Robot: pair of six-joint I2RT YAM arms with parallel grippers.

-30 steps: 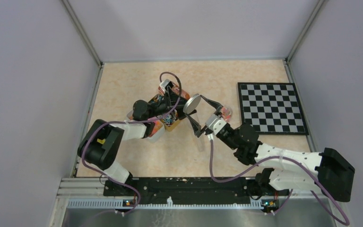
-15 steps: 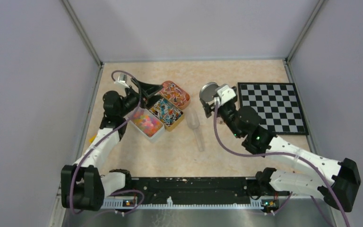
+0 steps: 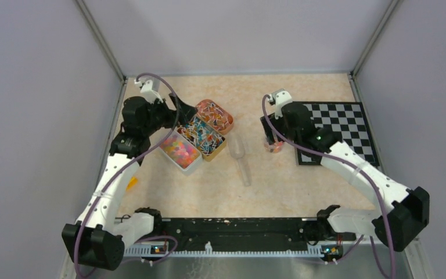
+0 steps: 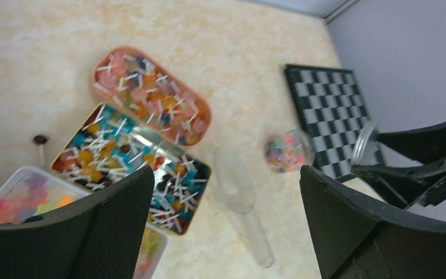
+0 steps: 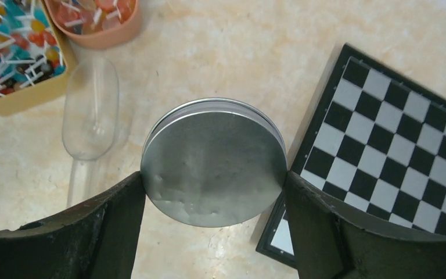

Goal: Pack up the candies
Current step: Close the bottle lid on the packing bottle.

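Overhead, the left gripper (image 3: 176, 108) hangs in the upper left of the frame above the table (image 3: 209, 192), its jaws wide apart with nothing between them. Just below and right of it sit three containers in a tight cluster. A white tray (image 3: 194, 166) is the lowest and holds the candies (image 3: 179, 149), a bright mass of pink, orange and yellow. A gold tin (image 3: 215, 154) of lollipops lies against its upper right side. A round-ended orange tin (image 3: 229, 123) of lollipops lies beyond that, toward the top of the frame.

A clear scoop (image 3: 241, 160) lies on the table right of the gold tin, bowl toward the top of the frame and handle pointing down. It is apart from the tins.

Further right, a small jar (image 4: 288, 151) stands just beside the left edge of a chessboard (image 3: 340, 131). More of the bead-like candies show through its open mouth in the left wrist view.

The right gripper (image 5: 213, 179) is right of centre in the overhead view, over the jar. Its jaws are clamped on a round silver lid (image 5: 212, 145), one finger pressed to each side of the rim. In the right wrist view the lid faces the camera flat, with the scoop at its upper left and the chessboard at its right. In the left wrist view the lid appears nearly edge-on, to the right of the jar and not touching it.
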